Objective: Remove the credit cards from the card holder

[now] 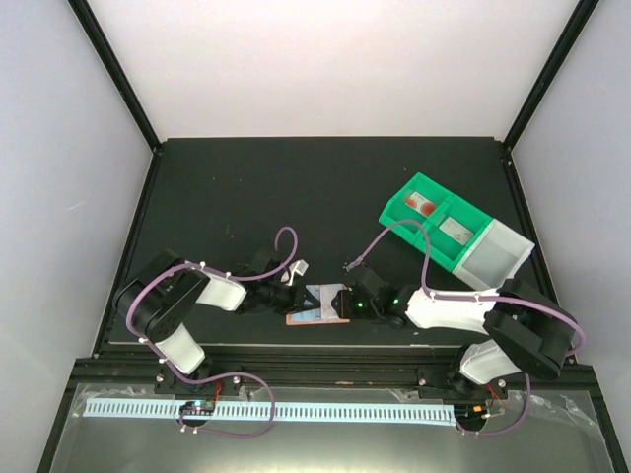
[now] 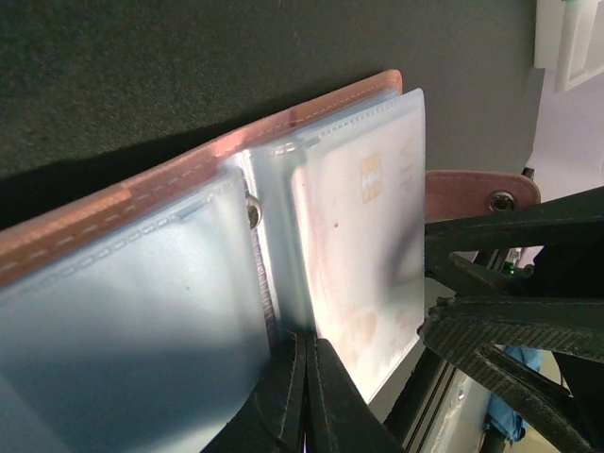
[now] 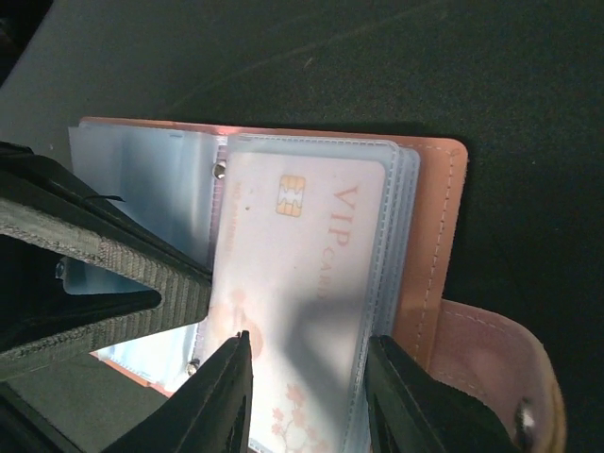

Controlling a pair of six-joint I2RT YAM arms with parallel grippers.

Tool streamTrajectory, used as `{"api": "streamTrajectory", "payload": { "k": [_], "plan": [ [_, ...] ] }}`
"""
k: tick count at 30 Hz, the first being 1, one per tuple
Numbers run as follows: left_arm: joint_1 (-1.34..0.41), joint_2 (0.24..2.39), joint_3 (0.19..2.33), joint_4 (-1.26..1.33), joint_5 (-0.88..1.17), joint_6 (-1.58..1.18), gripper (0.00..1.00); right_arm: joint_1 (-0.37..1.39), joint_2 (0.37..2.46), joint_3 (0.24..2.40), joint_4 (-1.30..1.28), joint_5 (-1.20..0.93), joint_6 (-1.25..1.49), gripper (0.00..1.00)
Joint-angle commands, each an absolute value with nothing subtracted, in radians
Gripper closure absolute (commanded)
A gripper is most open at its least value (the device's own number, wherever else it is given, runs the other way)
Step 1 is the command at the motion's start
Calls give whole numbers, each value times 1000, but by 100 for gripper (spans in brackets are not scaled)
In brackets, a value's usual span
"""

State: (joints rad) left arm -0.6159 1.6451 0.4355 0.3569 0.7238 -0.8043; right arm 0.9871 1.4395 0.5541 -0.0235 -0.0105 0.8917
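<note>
The salmon-pink card holder lies open on the black table between both arms, its clear sleeves fanned out. My left gripper is shut on the near edge of the sleeves, at the holder's middle fold. A pale pink credit card marked VIP, with a gold chip, sits inside the top sleeve. My right gripper is open, one finger on each side of that card's near end. The snap tab sticks out at the right. Other credit cards are hidden in the sleeves.
A green compartment bin with a clear white section stands at the back right. A small white part sits on the left gripper. The table's front rail runs close in front of the holder.
</note>
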Motion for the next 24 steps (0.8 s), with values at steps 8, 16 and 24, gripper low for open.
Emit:
{"api": "streamTrajectory", "payload": {
  "k": [8,16,24],
  "plan": [
    [-623,1666,443,384,697,-792,98,991,1358,548,-15,11,875,64],
    [-623,1662,438,384,697,-793,98,991,1380,545,17,-25,862,75],
    [-623,1645,433,378,685,-794,98,991,1406,534,136,-126,851,68]
  ]
}}
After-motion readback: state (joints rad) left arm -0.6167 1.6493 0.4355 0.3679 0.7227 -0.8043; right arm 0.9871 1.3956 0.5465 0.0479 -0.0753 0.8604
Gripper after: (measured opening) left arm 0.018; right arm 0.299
